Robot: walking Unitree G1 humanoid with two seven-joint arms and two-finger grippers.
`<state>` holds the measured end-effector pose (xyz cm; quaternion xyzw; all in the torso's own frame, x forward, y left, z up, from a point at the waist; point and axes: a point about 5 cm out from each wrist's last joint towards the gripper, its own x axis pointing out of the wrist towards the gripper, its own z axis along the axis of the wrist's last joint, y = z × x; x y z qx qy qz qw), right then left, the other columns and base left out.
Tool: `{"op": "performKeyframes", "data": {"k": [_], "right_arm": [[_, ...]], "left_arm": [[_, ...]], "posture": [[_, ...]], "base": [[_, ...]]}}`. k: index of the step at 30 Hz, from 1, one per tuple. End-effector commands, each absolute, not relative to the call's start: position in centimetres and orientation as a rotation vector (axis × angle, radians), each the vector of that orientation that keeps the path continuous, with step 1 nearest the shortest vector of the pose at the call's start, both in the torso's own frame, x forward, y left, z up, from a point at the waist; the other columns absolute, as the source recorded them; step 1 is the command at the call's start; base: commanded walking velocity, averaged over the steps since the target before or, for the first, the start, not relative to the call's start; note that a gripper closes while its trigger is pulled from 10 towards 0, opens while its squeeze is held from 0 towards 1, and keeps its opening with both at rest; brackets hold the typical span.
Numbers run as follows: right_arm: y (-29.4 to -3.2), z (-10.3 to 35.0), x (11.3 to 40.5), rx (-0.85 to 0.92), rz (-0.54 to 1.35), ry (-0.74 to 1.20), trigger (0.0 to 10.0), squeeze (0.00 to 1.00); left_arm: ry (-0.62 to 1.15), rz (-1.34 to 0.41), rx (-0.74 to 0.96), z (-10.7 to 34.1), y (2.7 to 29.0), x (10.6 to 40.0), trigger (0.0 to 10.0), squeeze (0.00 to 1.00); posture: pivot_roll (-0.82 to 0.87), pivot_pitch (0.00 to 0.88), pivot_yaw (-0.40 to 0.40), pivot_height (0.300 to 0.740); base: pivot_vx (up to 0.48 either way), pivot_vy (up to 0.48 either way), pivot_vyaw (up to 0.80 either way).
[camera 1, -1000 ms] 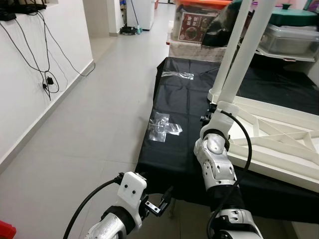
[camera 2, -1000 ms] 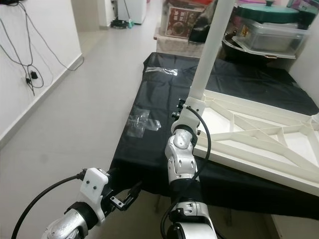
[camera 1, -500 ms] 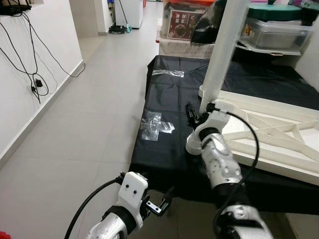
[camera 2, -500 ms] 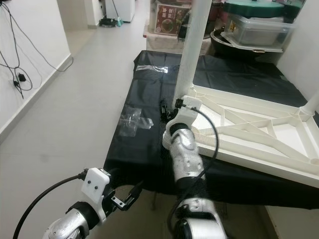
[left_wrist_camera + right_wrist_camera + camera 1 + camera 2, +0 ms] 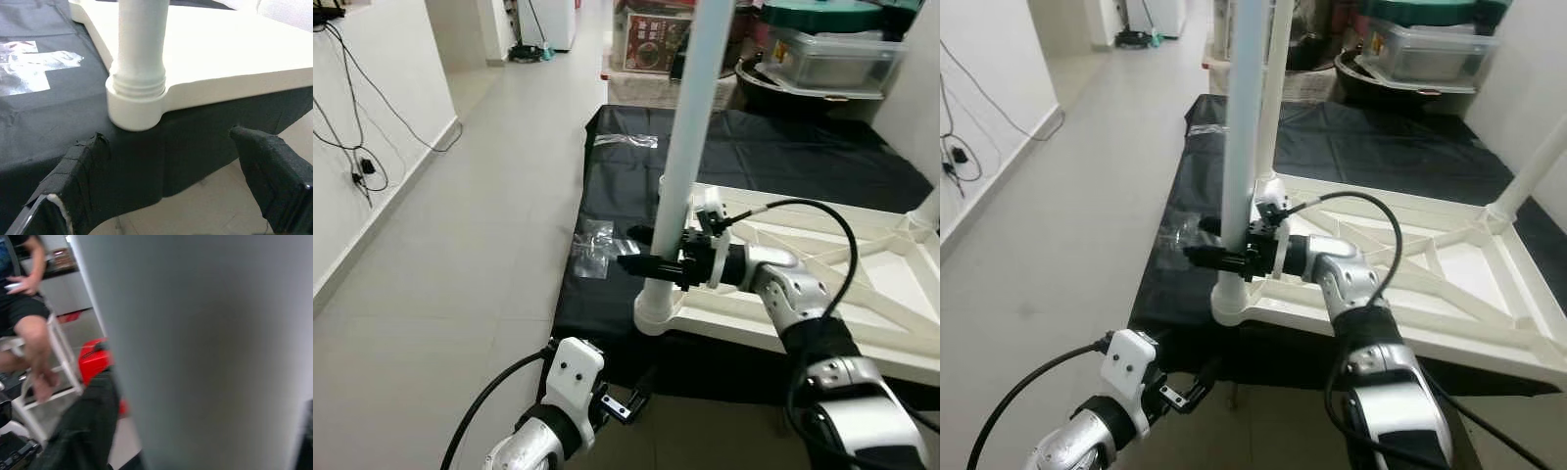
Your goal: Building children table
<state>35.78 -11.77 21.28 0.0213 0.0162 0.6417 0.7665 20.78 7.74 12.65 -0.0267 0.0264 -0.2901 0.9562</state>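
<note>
Surface: black cloth (image 5: 636, 186) under the upturned white children table (image 5: 862, 294).
Room: grey tiled floor (image 5: 460, 225).
Right gripper (image 5: 651, 251): fingers clamped on table leg (image 5: 690, 127).
Left gripper (image 5: 171, 176): fingers apart.

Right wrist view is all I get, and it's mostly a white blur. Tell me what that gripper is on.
Observer: The right gripper is clamped on the white leg, well above its socket.
Operator: Say whether the leg is upright.
Observer: Upright, seated at the near corner of the upturned tabletop, which lies on a black cloth.
Operator: Report the left gripper.
Observer: The left gripper is open, low by the cloth's edge, facing the socket and touching nothing.
</note>
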Motion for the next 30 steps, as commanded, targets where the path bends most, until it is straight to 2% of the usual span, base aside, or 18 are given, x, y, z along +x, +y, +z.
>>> {"op": "performKeyframes", "data": {"k": [1,4,7,9,10,11,12,13,14,15,16,19,20,21,22,25,26,30], "right_arm": [[-10.9,20.8,35.6,0.027,1.447,0.063,0.0,0.0],[-10.5,20.4,35.4,0.019,1.5,0.08,0.0,0.0],[-10.4,20.1,35.6,0.009,1.461,0.051,0.0,0.0],[-10.2,20.0,36.2,-0.006,1.314,0.009,0.0,0.0],[-10.2,20.0,36.2,-0.006,1.314,0.009,0.0,0.0],[-10.2,20.1,36.8,-0.016,1.197,-0.017,0.0,0.0],[-10.2,20.1,36.8,-0.016,1.197,-0.017,0.0,0.0],[-10.5,20.2,37.8,-0.004,1.013,-0.036,0.0,0.0],[-10.5,20.2,37.8,-0.004,1.013,-0.036,0.0,0.0],[-11.3,20.0,38.9,0.035,0.761,-0.018,0.0,0.0],[-11.3,20.0,38.9,0.035,0.761,-0.018,0.0,0.0],[-15.7,19.0,39.7,0.087,0.027,0.011,0.0,0.0],[-15.7,19.0,39.7,0.087,0.027,0.011,0.0,0.0],[-16.8,18.7,39.1,0.106,-0.13,-0.001,0.0,0.0],[-16.8,18.7,39.1,0.106,-0.13,-0.001,0.0,0.0],[-17.7,18.3,37.7,0.161,-0.328,-0.02,0.0,0.0],[-17.4,17.9,37.0,0.199,-0.395,-0.02,0.0,0.0],[-16.5,17.7,36.1,0.244,-0.467,-0.028,0.0,0.0]], "left_arm": [[0.055,-0.587,-0.051,12.6,7.8,20.6,10.0,0.0],[0.056,-0.586,-0.051,12.6,7.8,20.6,10.0,0.0],[0.058,-0.586,-0.051,12.6,7.8,20.6,10.0,0.0],[0.059,-0.587,-0.051,12.6,7.8,20.6,10.0,0.0],[0.059,-0.587,-0.051,12.6,7.8,20.6,10.0,0.0],[0.06,-0.588,-0.051,12.5,7.8,20.6,10.0,0.0],[0.06,-0.588,-0.051,12.5,7.8,20.6,10.0,0.0],[0.06,-0.589,-0.051,12.5,7.8,20.6,10.0,0.0],[0.06,-0.589,-0.051,12.5,7.8,20.6,10.0,0.0],[0.06,-0.59,-0.05,12.5,7.8,20.7,10.0,0.0],[0.06,-0.59,-0.05,12.5,7.8,20.7,10.0,0.0],[0.059,-0.594,-0.05,12.5,7.8,20.7,10.0,0.0],[0.059,-0.594,-0.05,12.5,7.8,20.7,10.0,0.0],[0.059,-0.595,-0.05,12.4,7.8,20.7,10.0,0.0],[0.059,-0.595,-0.05,12.4,7.8,20.7,10.0,0.0],[0.058,-0.596,-0.049,12.4,7.8,20.7,10.0,0.0],[0.058,-0.596,-0.049,12.4,7.8,20.7,10.0,0.0],[0.057,-0.597,-0.049,12.4,7.8,20.7,10.0,0.0]], "posture": [[0.16,0.1,-0.07,0.74],[0.16,0.102,-0.069,0.74],[0.16,0.101,-0.065,0.74],[0.15,0.098,-0.065,0.74],[0.15,0.098,-0.065,0.74],[0.15,0.096,-0.063,0.74],[0.15,0.096,-0.063,0.74],[0.15,0.092,-0.066,0.74],[0.15,0.092,-0.066,0.74],[0.15,0.09,-0.064,0.74],[0.15,0.09,-0.064,0.74],[0.14,0.082,-0.06,0.74],[0.14,0.082,-0.06,0.74],[0.14,0.081,-0.059,0.74],[0.14,0.081,-0.059,0.74],[0.14,0.075,-0.06,0.74],[0.14,0.076,-0.059,0.74],[0.14,0.073,-0.061,0.74]], "base": [[0.0,0.0,0.0],[0.0,0.0,0.0],[0.0,0.0,0.0],[0.0,0.0,0.0],[0.0,0.0,0.0],[0.0,0.0,0.0],[0.0,0.0,0.0],[0.0,0.0,0.0],[0.0,0.0,0.0],[0.0,0.0,0.0],[0.0,0.0,0.0],[0.0,0.0,0.0],[0.0,0.0,0.0],[0.0,0.0,0.0],[0.0,0.0,0.0],[0.0,0.0,0.0],[0.0,0.0,0.0],[0.0,0.0,0.0]]}}
